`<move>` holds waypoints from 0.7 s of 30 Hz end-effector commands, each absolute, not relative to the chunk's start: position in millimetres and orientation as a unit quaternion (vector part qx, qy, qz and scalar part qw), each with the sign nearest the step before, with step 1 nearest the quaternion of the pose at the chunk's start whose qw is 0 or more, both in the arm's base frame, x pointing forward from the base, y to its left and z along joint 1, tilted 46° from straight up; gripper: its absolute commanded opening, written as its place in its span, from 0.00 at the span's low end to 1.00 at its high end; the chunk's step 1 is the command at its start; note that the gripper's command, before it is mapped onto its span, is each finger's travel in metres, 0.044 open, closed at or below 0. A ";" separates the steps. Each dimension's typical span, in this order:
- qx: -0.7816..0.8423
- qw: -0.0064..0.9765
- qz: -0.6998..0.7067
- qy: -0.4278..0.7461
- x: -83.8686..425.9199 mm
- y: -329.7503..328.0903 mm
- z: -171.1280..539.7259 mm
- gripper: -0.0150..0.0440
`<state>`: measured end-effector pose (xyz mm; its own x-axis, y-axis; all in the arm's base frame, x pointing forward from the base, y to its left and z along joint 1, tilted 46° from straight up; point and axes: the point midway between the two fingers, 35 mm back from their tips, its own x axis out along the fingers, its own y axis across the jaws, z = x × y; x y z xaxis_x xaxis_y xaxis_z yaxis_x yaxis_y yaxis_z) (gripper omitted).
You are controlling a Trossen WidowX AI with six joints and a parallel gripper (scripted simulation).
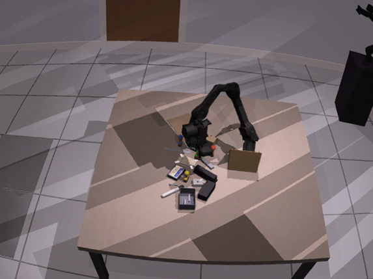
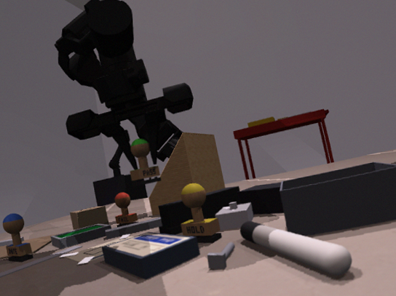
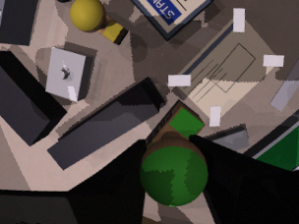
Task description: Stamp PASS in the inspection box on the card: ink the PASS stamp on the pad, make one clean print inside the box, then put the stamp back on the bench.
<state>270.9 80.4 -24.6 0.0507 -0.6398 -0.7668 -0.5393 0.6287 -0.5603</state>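
The gripper (image 2: 145, 164) (image 3: 167, 141) is shut on the PASS stamp (image 1: 198, 156) (image 2: 140, 149) (image 3: 174, 172), which has a green-topped round knob and a wooden base. It holds the stamp roughly upright, clear above the bench. The card (image 1: 187, 161) (image 2: 99, 248) (image 3: 216, 99) lies taped down with white tabs. In the wrist view it is ahead and right of the stamp. The outlined box (image 3: 247, 51) is visible on it; I cannot tell if it bears a print. The open green ink pad (image 2: 80, 232) (image 3: 283, 153) lies behind the card in the exterior view. The stamp's face is hidden.
A blue-labelled STAMP PAD case (image 1: 176, 172) (image 2: 150, 244) and the yellow HOLD stamp (image 1: 186, 176) (image 2: 193, 197) are near the card. The red FAIL stamp (image 2: 122, 201), blue DATE stamp (image 2: 13, 225), black blocks (image 1: 205, 173), grey open box (image 1: 187, 199), white marker (image 1: 170, 192) and tall wooden block (image 1: 244, 161) surround them.
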 end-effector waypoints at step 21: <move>-0.427 0.586 -0.046 0.687 203.2 79.4 -52.6 0.25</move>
<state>202.9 82.2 -49.8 0.0493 -0.6394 -0.7673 -0.5287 0.6351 -0.5632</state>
